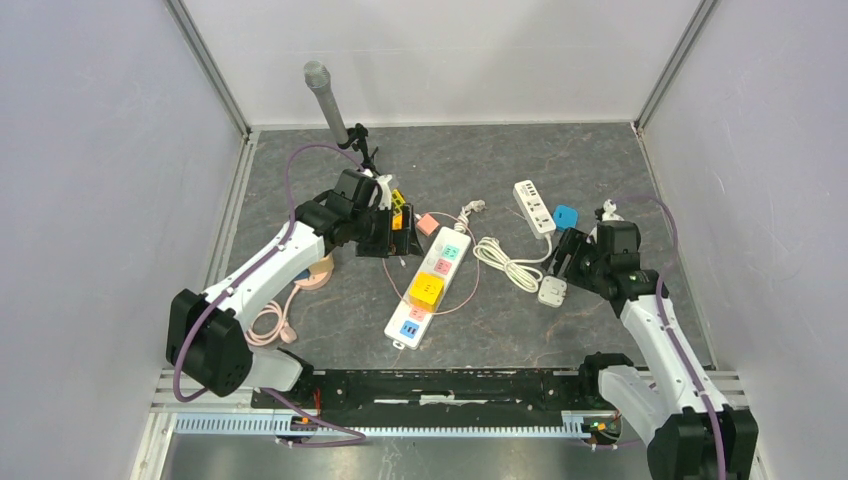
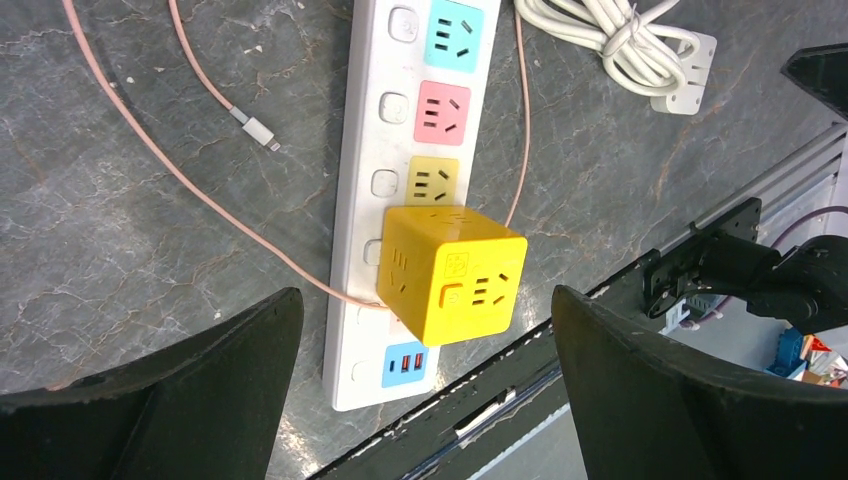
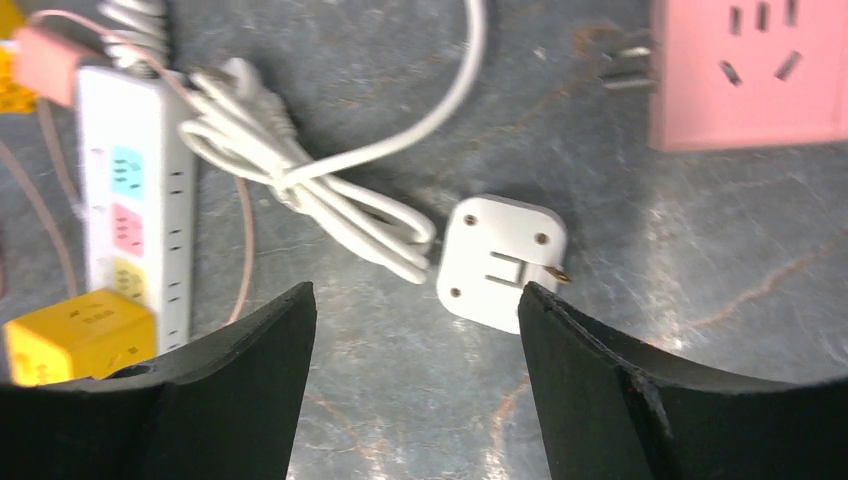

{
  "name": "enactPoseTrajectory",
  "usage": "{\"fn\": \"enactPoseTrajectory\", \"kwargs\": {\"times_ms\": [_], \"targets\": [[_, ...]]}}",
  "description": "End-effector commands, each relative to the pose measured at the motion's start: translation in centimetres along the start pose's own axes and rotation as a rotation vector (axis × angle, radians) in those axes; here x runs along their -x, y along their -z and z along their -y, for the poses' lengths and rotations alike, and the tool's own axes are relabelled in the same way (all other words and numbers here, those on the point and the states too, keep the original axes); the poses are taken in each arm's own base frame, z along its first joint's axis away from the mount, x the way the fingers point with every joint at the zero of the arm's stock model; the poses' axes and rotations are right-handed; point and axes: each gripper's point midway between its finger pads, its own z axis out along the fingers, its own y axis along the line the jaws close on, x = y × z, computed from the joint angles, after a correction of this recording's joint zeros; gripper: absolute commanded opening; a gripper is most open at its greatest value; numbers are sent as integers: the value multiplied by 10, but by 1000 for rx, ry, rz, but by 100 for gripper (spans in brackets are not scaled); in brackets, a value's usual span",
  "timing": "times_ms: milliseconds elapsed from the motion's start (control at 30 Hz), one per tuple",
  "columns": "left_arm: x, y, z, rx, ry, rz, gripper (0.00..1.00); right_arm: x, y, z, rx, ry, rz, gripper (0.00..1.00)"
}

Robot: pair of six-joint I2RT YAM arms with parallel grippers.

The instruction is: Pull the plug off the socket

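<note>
A yellow cube plug (image 1: 427, 289) sits plugged into a long white power strip (image 1: 408, 335) with coloured sockets in the middle of the table. In the left wrist view the cube (image 2: 455, 270) stands on the strip (image 2: 365, 130) near its USB end. My left gripper (image 1: 388, 240) hovers by the strip's far end, open and empty; in its own view (image 2: 425, 295) the cube shows between the spread fingers, apart from both. My right gripper (image 1: 562, 256) is open and empty (image 3: 415, 290) above a small white plug (image 3: 500, 262). The cube also shows at the left in the right wrist view (image 3: 80, 335).
A thin pink cable (image 2: 150, 150) loops around the strip. A coiled white cord (image 1: 505, 262), a second white strip (image 1: 533, 207), a blue block (image 1: 565, 216) and a pink socket block (image 3: 745, 70) lie to the right. A grey cylinder on a stand (image 1: 325, 100) rises at the back left. A black rail (image 1: 450, 385) runs along the near edge.
</note>
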Motion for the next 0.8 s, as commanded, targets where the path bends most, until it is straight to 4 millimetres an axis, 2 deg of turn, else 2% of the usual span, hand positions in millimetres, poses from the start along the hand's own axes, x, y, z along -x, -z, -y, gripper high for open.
{"fn": "enactPoseTrajectory", "kwargs": {"times_ms": [0, 200, 300, 367, 500, 667, 767], "targets": [[2, 6, -2, 14, -49, 21, 100, 29, 15, -49, 254, 52, 118, 79], [-6, 8, 4, -28, -43, 1, 99, 34, 32, -101, 478, 145, 194, 80], [-12, 6, -2, -6, -25, -7, 95, 25, 41, -137, 587, 244, 216, 81], [-16, 5, -7, 16, -14, -12, 92, 12, 48, -163, 665, 321, 212, 82], [-23, 5, -22, 90, 18, -15, 85, -15, 54, -202, 764, 493, 198, 85], [-44, 2, -37, 152, 102, -56, 83, -60, 54, -241, 823, 767, 160, 86], [-58, -5, -45, 188, 163, -94, 83, -84, 48, -256, 811, 909, 136, 86]]}}
